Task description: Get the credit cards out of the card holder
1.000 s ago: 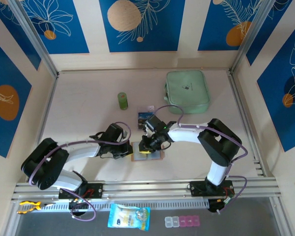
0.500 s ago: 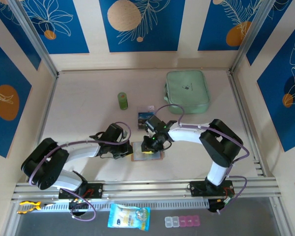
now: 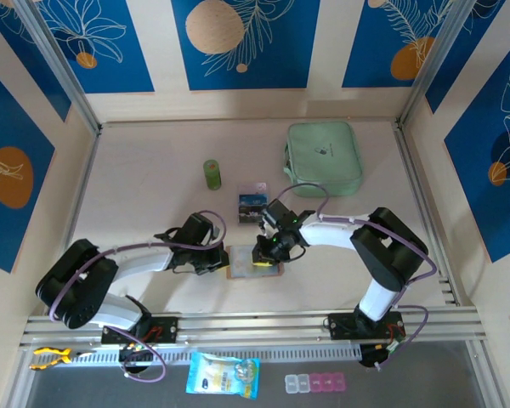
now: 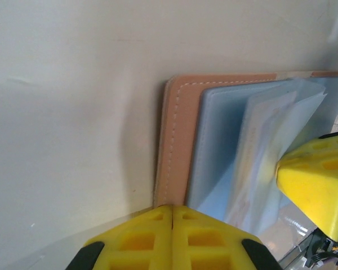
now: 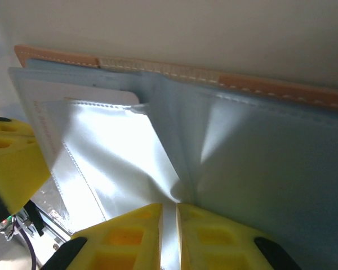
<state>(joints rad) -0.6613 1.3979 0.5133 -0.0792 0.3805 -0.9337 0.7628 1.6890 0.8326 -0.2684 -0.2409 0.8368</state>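
Low at the card holder [image 4: 177,140], elbows bent, left hand [image 4: 173,209] closed, right hand [image 5: 169,207] slightly open.

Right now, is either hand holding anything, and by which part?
The right hand is closing on the card holder's grey inner pocket, at the fold, not yet holding it. The left hand, shut, meets its tan edge; a grip there cannot be told.

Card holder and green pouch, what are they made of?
The card holder looks like tan leather or fake leather on the outside: it is matte, with pale stitching along the edge. Its inner pockets look like soft grey-blue plastic, shiny and creased where they bend. The green pouch looks like matte cloth or soft fake leather, but it is too far away to be sure.
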